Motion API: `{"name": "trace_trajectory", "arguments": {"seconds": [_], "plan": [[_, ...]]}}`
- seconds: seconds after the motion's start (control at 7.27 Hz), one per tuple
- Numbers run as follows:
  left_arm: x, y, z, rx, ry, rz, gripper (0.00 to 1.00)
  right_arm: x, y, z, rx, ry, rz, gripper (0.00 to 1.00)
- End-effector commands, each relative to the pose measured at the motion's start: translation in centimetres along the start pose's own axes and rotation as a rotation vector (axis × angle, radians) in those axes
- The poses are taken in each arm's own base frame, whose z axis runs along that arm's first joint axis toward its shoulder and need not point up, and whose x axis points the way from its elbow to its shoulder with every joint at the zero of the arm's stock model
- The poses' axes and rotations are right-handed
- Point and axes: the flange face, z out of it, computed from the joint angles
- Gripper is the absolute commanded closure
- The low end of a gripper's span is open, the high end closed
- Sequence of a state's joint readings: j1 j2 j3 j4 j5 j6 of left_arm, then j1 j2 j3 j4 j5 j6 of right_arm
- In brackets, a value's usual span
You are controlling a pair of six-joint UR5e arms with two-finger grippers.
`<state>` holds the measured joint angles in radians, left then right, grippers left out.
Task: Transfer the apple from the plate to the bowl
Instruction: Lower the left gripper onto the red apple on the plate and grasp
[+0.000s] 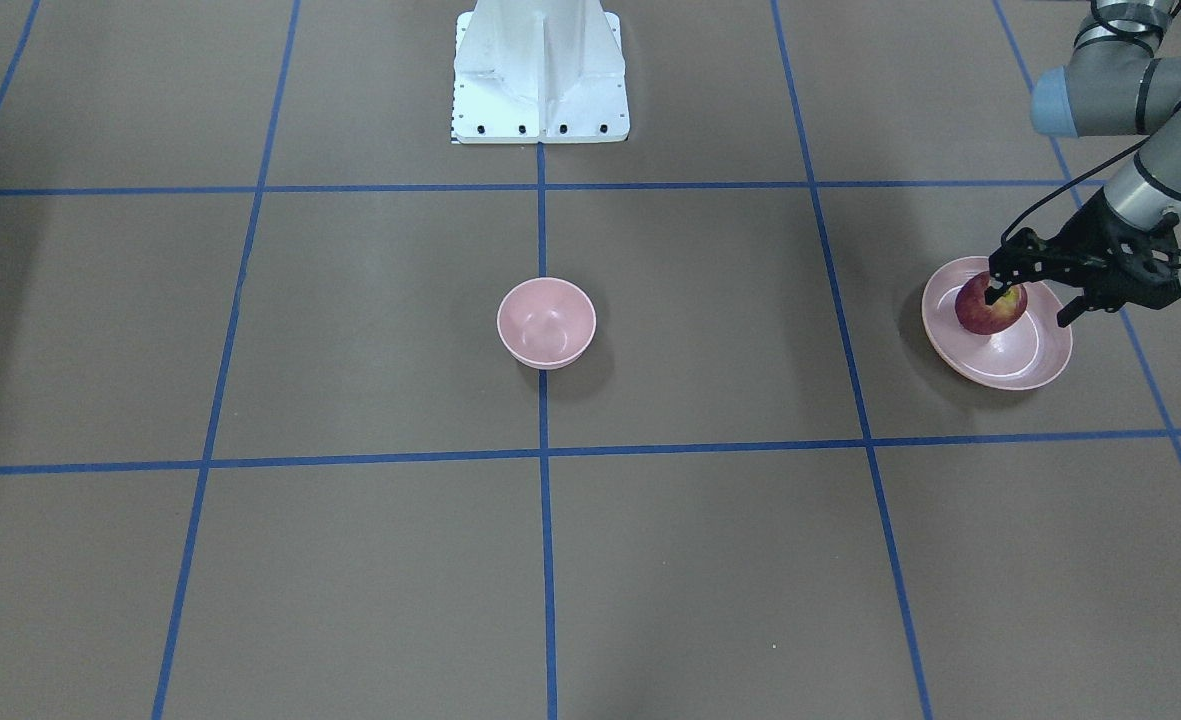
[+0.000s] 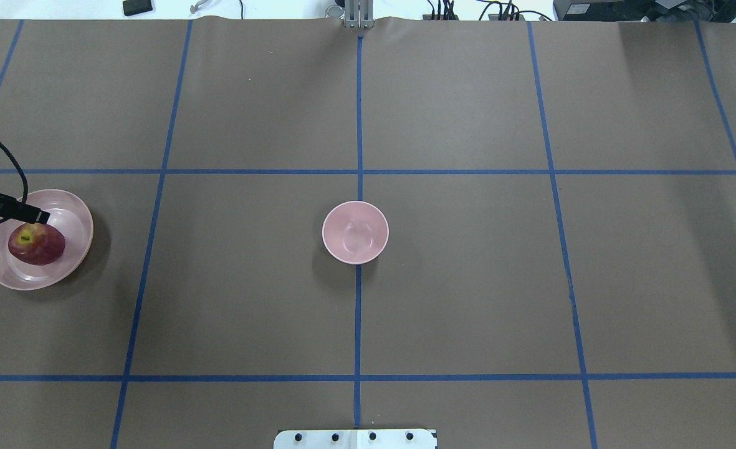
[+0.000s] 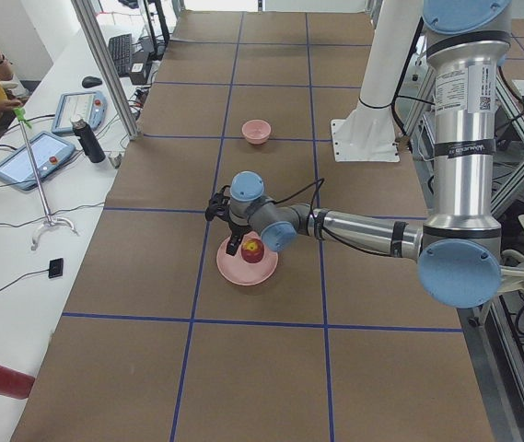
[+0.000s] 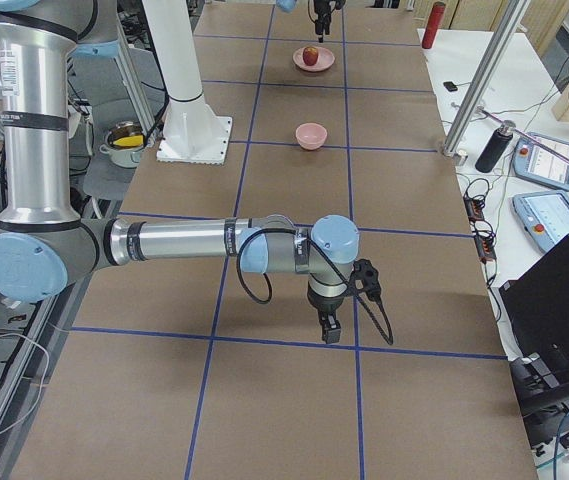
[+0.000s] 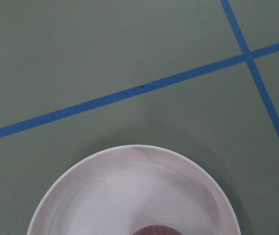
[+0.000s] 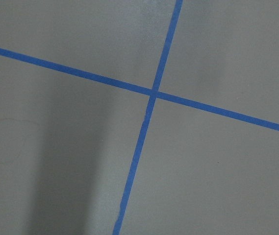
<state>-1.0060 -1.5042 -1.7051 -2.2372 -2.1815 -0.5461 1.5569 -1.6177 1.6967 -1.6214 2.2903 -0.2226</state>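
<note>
At the front view's right edge, the apple (image 1: 990, 314) on the plate (image 1: 1012, 366) has the left gripper (image 1: 1029, 308) above and beside it, jaws spread, far from the bowl (image 1: 546, 323).

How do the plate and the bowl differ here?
The plate is wide and shallow; the bowl is smaller and deeper. The plate holds the apple; the bowl is empty. The plate lies far to the robot's left; the bowl sits at the centre. Both are round, pale pink and upright.

Brown table (image 2: 467, 280), blue tape grid (image 2: 359, 171)
</note>
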Motion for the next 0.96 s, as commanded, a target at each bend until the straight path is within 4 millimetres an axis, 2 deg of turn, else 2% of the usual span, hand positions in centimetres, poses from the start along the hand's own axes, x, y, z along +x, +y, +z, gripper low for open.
{"name": "trace_trajectory", "arguments": {"seconds": [0.0, 0.41, 0.83], "plan": [[0.9, 1.5, 1.9, -0.035, -0.009, 0.008, 0.0, 0.0, 0.2, 0.1, -0.002, 0.0, 0.003, 0.0], [0.5, 2.9, 3.8, -0.082, -0.018, 0.005, 0.01, 0.1, 0.2, 0.1, -0.003, -0.001, 0.009, 0.0], [0.8, 3.2, 5.0, -0.105, -0.016, 0.013, 0.03, 0.1, 0.2, 0.3, -0.006, -0.001, 0.01, 0.0]]}}
